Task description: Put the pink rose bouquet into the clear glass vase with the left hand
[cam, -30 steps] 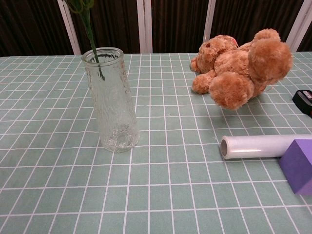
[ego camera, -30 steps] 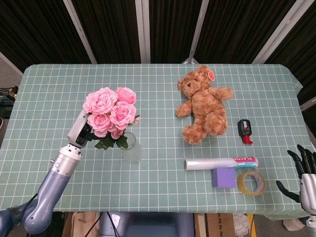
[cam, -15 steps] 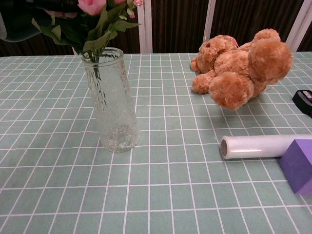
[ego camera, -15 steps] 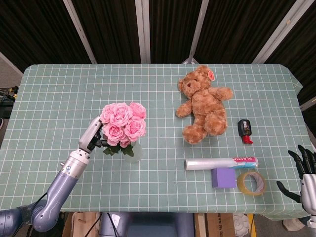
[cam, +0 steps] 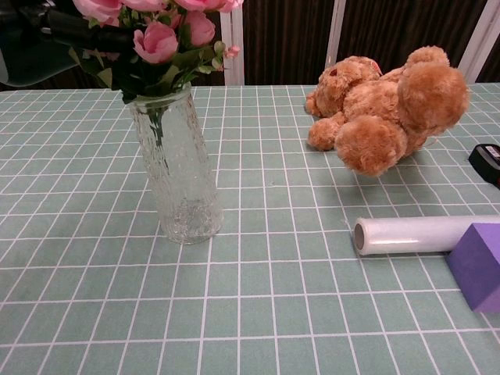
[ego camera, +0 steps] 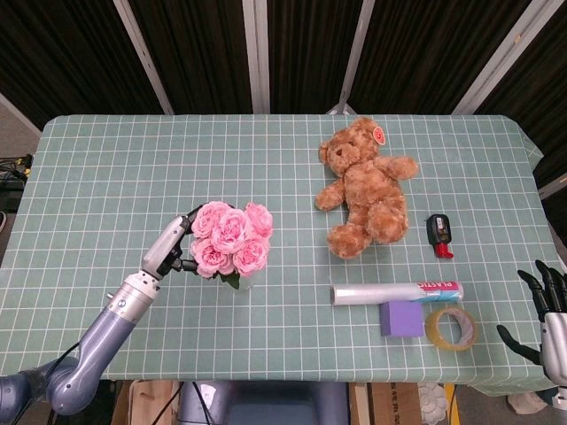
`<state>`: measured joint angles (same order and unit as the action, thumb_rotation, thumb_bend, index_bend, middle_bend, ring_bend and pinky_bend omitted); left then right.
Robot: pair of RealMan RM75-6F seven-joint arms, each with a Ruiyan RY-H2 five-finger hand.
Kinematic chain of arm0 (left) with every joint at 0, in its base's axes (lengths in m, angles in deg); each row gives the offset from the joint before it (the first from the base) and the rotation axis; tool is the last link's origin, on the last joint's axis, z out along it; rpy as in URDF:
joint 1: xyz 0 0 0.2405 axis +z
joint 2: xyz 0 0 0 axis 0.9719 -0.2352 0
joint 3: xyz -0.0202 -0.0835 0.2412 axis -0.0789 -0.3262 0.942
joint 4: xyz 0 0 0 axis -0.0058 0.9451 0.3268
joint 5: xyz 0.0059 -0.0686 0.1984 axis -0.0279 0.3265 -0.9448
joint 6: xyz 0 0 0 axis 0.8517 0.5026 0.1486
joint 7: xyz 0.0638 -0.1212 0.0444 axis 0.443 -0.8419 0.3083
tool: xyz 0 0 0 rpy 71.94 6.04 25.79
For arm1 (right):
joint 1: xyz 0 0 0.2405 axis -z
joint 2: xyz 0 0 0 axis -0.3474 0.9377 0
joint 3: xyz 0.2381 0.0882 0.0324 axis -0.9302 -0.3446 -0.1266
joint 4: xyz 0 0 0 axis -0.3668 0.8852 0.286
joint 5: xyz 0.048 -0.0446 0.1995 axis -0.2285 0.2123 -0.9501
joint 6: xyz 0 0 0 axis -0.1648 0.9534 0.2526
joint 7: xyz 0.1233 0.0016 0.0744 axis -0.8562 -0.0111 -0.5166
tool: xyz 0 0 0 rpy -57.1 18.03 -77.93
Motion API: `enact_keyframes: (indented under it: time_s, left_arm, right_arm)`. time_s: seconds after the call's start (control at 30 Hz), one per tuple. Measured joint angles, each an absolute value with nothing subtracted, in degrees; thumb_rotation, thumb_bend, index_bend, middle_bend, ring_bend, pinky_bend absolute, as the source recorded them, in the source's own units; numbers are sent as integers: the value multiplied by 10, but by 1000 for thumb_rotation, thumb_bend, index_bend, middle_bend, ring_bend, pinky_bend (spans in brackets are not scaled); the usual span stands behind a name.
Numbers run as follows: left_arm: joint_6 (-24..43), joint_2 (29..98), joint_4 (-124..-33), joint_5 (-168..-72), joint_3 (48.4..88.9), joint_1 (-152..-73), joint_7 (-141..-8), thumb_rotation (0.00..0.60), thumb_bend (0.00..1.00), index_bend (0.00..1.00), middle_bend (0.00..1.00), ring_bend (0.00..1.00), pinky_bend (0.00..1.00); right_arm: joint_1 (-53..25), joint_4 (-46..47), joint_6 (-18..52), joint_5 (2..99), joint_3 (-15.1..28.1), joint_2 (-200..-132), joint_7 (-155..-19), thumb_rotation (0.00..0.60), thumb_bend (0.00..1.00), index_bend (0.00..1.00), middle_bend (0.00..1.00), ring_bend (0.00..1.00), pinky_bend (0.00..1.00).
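The pink rose bouquet (ego camera: 232,239) (cam: 156,35) stands with its stems down inside the clear glass vase (cam: 176,172), leaves resting at the rim. From the head view the blooms cover nearly all of the vase. My left hand (ego camera: 173,251) is at the bouquet's left side, fingers opening around the stems just under the flowers; in the chest view its dark fingers (cam: 66,27) show at the top left. My right hand (ego camera: 545,305) hangs off the table's right front corner, fingers apart and holding nothing.
A brown teddy bear (ego camera: 368,190) (cam: 383,109) lies at the centre right. In front of it are a cling film roll (ego camera: 396,292) (cam: 422,234), a purple block (ego camera: 401,319), a tape roll (ego camera: 449,328) and a black and red item (ego camera: 439,235).
My left hand has lowered the bouquet to the right: the stems have slid from the vase mouth down into the vase. The right hand has stayed put.
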<state>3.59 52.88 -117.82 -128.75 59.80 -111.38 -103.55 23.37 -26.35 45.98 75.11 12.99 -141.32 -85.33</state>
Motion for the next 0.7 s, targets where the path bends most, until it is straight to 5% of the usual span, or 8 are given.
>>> enact_keyframes:
  time_s: [0.47,0.7]
  left_arm:
    - [67,355,-1239,-1366,613,-1046,-1072,600,324,136,88,27,179]
    - [118,291,-1267,-1423,644,-995,-981,600,324,159,104,28,175]
  right_arm:
    - [234,-264,460,758,132,-1414,-850,600,221,174,57,0,0]
    - [234,-269,464,765,134,-1415,-845,600,220,174,57,0,0]
